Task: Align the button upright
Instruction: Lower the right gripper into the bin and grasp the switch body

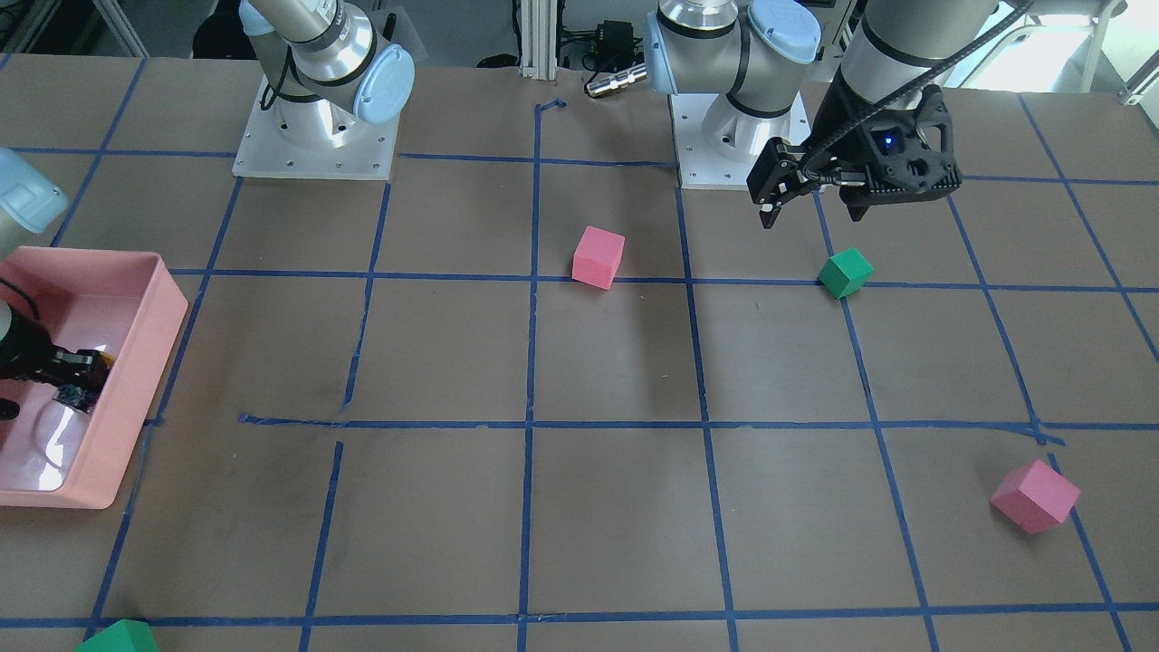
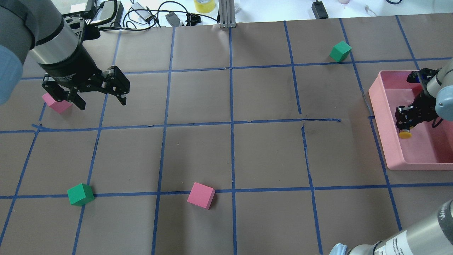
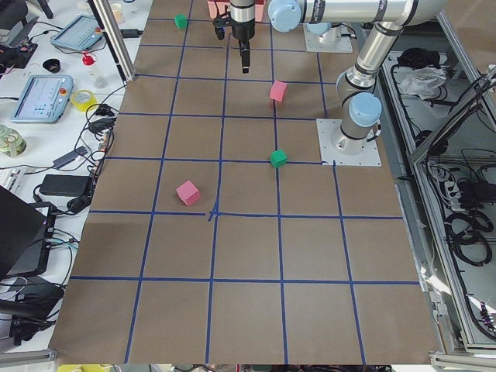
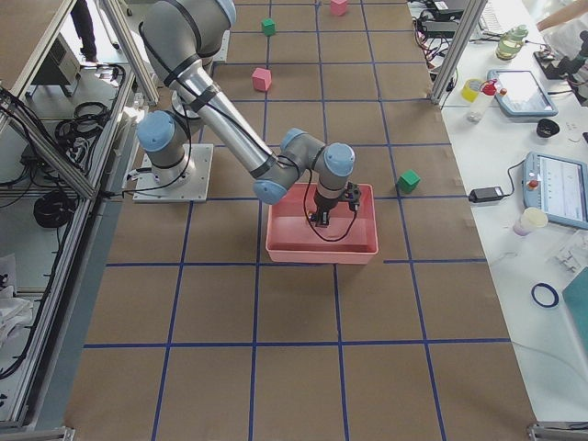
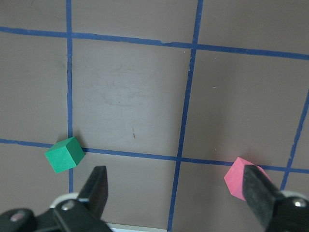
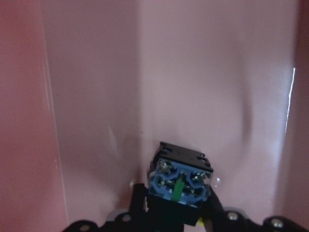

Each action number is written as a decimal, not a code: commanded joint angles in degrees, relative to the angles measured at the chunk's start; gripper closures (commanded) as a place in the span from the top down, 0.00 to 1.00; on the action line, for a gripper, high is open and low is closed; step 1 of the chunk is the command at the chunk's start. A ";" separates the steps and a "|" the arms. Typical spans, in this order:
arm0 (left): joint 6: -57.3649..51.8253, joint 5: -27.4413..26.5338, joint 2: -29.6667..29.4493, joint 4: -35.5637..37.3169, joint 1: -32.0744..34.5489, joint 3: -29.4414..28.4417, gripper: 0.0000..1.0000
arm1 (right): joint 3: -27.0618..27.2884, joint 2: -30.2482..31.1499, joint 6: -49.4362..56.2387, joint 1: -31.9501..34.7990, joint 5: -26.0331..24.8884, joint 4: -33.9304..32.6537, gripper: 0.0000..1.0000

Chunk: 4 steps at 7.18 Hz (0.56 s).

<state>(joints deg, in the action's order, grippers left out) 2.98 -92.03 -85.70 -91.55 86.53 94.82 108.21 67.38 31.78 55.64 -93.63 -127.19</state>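
Observation:
The button (image 2: 405, 134) has a yellow cap and a black body. It is held inside the pink tray (image 2: 380, 106) by my right gripper (image 2: 406, 122), which is shut on it. In the right wrist view the button's base (image 6: 179, 181), with blue terminals, faces the camera between the fingers, above the tray floor. In the front view the right gripper (image 1: 72, 373) sits in the tray (image 1: 136, 362). My left gripper (image 2: 102, 102) is open and empty, hovering above the table far from the tray; it also shows in the front view (image 1: 812, 210).
Foam cubes lie on the brown gridded table: a pink one (image 2: 56, 103), a green one (image 2: 80, 194), a pink one (image 2: 201, 195) and a green one (image 2: 340, 51) at the back. The left wrist view shows a green cube (image 5: 64, 154) and a pink cube (image 5: 239, 178).

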 commanded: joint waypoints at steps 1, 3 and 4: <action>-0.08 0.01 -0.08 -0.64 -0.05 -0.07 1.00 | -0.71 0.47 0.82 0.00 -0.06 0.71 0.00; -0.26 -0.17 -0.34 -0.65 -0.22 -0.07 1.00 | -2.29 3.88 0.92 0.09 0.55 2.89 0.00; -0.26 -0.17 -0.35 -0.65 -0.14 0.02 1.00 | -5.52 5.03 0.83 0.70 1.51 7.87 0.00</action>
<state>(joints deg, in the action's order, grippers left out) 2.79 -92.17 -85.95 -92.17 86.38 94.75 105.62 70.66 32.61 55.86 -93.05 -123.77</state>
